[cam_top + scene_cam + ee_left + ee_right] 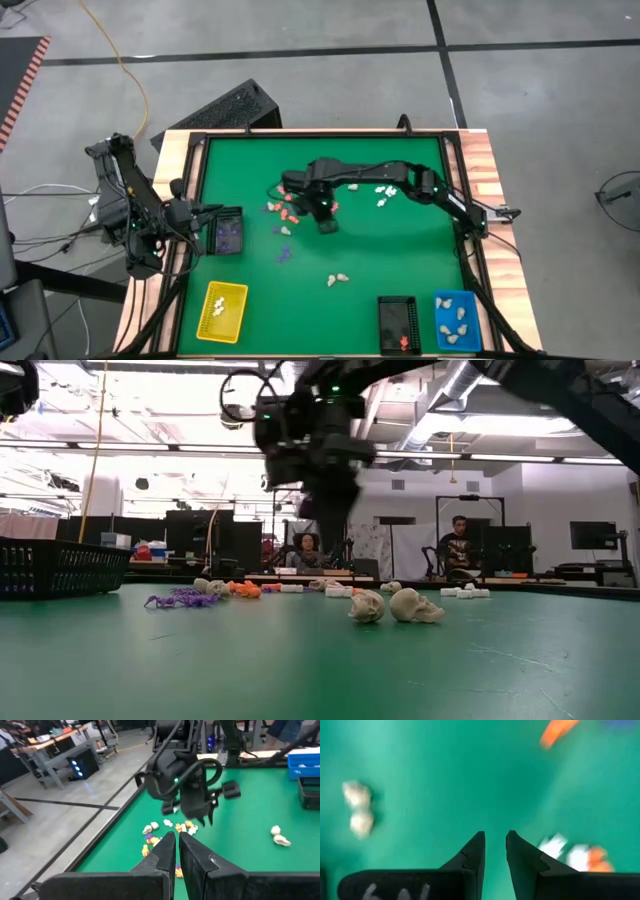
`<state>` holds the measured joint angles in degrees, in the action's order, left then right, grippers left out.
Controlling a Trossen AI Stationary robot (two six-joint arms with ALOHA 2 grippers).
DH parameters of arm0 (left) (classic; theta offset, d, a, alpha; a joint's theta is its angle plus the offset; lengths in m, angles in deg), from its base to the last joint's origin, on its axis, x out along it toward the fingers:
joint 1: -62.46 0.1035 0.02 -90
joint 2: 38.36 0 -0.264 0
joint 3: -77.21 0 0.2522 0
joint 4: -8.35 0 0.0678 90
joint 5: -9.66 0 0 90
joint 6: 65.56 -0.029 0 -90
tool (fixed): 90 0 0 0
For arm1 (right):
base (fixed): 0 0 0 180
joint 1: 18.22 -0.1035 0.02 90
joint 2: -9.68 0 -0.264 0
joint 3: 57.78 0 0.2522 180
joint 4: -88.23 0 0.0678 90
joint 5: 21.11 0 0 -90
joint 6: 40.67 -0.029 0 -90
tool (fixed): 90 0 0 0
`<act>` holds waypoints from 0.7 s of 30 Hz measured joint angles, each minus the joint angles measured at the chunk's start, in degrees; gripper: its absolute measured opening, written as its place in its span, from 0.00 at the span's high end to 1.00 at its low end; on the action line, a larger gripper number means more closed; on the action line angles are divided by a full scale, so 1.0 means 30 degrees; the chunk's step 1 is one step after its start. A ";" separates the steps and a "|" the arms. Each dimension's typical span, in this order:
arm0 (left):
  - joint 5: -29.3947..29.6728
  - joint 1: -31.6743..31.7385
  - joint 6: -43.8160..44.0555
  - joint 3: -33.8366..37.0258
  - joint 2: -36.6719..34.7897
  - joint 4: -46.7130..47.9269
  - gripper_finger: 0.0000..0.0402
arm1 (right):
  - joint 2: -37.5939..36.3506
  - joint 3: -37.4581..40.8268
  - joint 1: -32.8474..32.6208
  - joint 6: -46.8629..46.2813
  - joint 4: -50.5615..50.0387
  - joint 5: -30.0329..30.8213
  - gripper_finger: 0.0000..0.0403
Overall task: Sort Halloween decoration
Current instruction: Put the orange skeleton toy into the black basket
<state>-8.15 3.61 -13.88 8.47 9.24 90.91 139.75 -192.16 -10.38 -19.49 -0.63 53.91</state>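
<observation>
high view: tiny halloween figurines (pixel 285 208), orange-red, white and purple, lie scattered mid-mat, two cream skulls (pixel 338 280) apart nearer the trays. some are already in the yellow tray (pixel 222 311), black tray (pixel 398 325) and blue tray (pixel 456 320). green mat (pixel 400 250) has open room around the skulls. right gripper (pixel 327 226) hangs above the mat beside the cluster, fingers a narrow gap apart, holding nothing. left gripper (pixel 176 851) closed, empty, at the mat's left edge over a dark basket (pixel 227 232). figurine shapes blur in the right wrist view.
</observation>
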 joint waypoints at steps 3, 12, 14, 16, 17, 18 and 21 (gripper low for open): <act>-0.0320 0.0000 -0.0001 0.0000 -0.0001 0.0101 0.97 | -0.2591 0.3918 0.0053 -0.0506 0.1649 -0.0039 0.76; 0.0684 0.0000 -0.0007 0.0000 0.0003 0.0392 0.97 | -1.2023 1.9018 -0.0059 -0.6339 2.1057 0.3675 0.76; 0.0997 0.0000 0.0021 0.0000 -0.0002 0.0394 0.97 | -1.2344 2.1495 -0.0626 -0.7460 2.6059 0.5135 0.76; 0.1278 0.0000 0.0179 0.0000 0.0006 0.0392 0.97 | -1.2201 2.3187 -0.1190 -0.7829 3.0400 0.6309 0.76; 0.1407 0.0000 0.0316 0.0000 -0.0002 0.0392 0.97 | -1.1848 2.3617 -0.1458 -0.7870 3.2246 0.6973 0.76; 0.1563 0.0000 0.0479 0.0000 -0.0002 0.0384 0.97 | -1.1515 2.3833 -0.1675 -0.7919 3.3848 0.7642 0.76; 0.1715 0.0000 0.0881 0.0000 -0.0002 0.0384 0.97 | -1.0078 2.3814 -0.2138 -0.7930 3.5940 0.8408 0.76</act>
<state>-3.01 3.61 -11.23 8.47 9.23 92.07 109.51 -120.71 -16.79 -43.28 107.19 79.13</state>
